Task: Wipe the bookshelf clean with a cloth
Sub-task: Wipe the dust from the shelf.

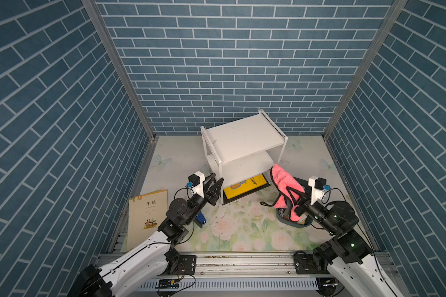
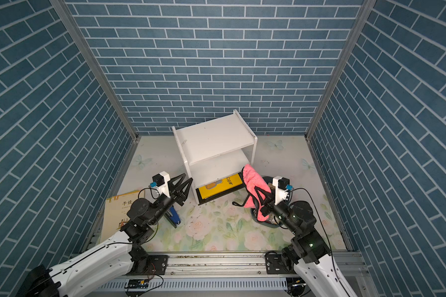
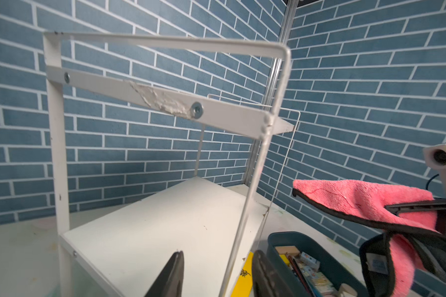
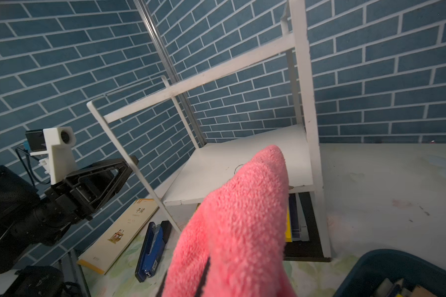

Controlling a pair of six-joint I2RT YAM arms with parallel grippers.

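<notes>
Cloth (image 1: 281, 180) soft, limp, light, pinched mid-fold in right gripper (image 1: 292, 195); left gripper (image 1: 217, 178) parted, gripping nothing, at bookshelf's (image 1: 242, 136) near-left frame.

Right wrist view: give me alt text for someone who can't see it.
A fluffy pink cloth fills the foreground, its tip in front of the middle board of the white bookshelf. A blue stapler and a pale book lie on the table beside it, with blue brick-pattern walls behind.
</notes>
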